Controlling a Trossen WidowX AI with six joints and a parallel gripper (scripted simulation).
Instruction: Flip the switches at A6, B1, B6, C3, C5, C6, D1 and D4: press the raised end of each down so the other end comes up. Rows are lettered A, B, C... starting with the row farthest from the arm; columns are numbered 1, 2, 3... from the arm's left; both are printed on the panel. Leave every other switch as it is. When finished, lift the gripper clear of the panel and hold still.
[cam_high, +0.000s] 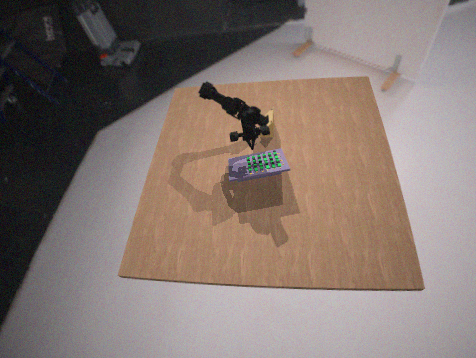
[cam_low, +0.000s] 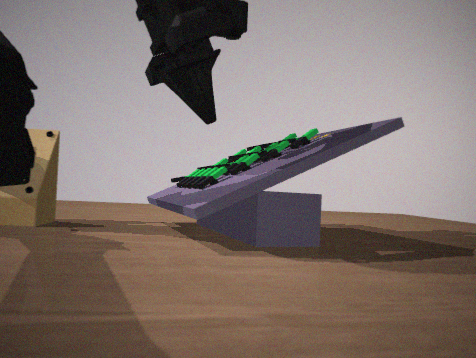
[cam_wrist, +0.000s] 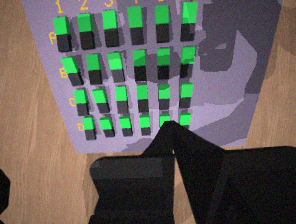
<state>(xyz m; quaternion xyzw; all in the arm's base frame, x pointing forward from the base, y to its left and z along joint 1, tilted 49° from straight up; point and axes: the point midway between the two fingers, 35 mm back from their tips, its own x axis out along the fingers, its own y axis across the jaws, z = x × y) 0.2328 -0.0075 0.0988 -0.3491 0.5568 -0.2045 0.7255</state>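
The purple panel (cam_high: 240, 164) (cam_low: 195, 209) (cam_wrist: 227, 107) slopes up away from the arm and bears four rows of six green-and-black switches. In the wrist view show A6 (cam_wrist: 189, 21), B1 (cam_wrist: 72, 71), B6 (cam_wrist: 187, 61), C3 (cam_wrist: 121, 99), C5 (cam_wrist: 164, 96), C6 (cam_wrist: 186, 97), D1 (cam_wrist: 89, 128) and D4 (cam_wrist: 145, 126). Each has its green half on the far side; which end is raised is hard to tell for each. My gripper (cam_high: 252, 148) (cam_low: 210, 121) (cam_wrist: 168, 125) is shut and empty, in the air above the panel's near part. Its tips partly cover D5 in the wrist view.
A block (cam_low: 288, 220) supports the panel on the wooden table top (cam_high: 330, 225). A tan wedge-shaped piece (cam_high: 270, 119) (cam_low: 47, 175) stands by the arm's base. Shadows fall across the panel's right part. A white board (cam_high: 370, 30) stands beyond the table top.
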